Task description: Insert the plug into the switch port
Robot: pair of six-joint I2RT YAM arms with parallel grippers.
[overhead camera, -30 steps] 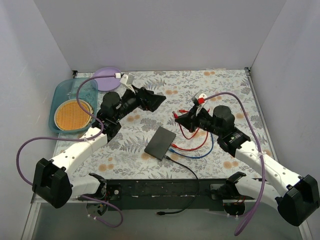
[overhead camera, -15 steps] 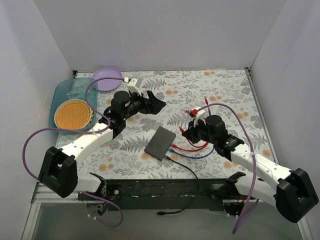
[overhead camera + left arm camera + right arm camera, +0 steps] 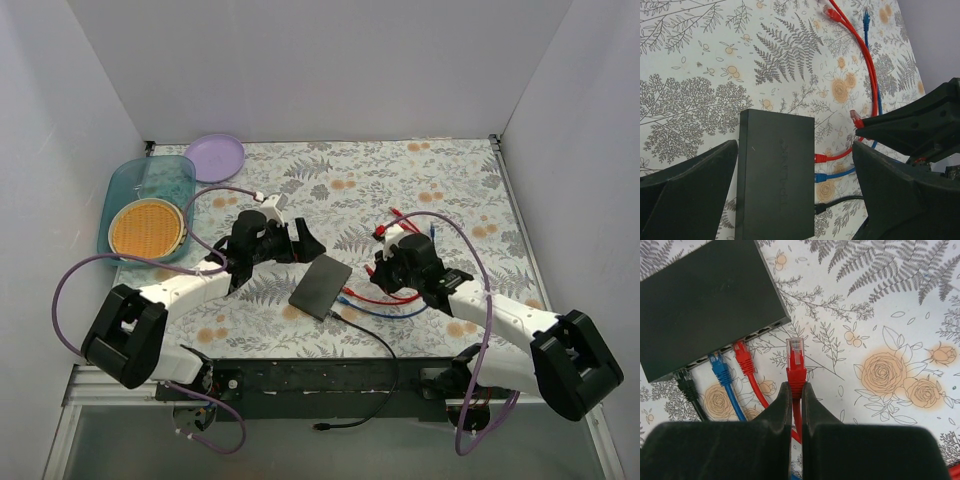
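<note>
The switch (image 3: 321, 285) is a flat black box on the floral table; it also shows in the left wrist view (image 3: 776, 175) and the right wrist view (image 3: 705, 300). A red, a blue and a black cable sit in its ports. My right gripper (image 3: 796, 390) is shut on a red plug (image 3: 796, 362), whose clear tip points at the port side, a short gap away. It appears in the top view (image 3: 385, 266) right of the switch. My left gripper (image 3: 795, 195) is open, its fingers either side of the switch, above it (image 3: 305, 243).
A red cable (image 3: 860, 55) and a blue cable (image 3: 875, 95) loop right of the switch. A teal tray (image 3: 150, 205) with an orange woven disc and a purple plate (image 3: 215, 157) lie at the far left. White walls enclose the table.
Both arms have come down and in toward the switch. The right gripper carried the red plug down to the port side. The left gripper moved nearer over the switch.
</note>
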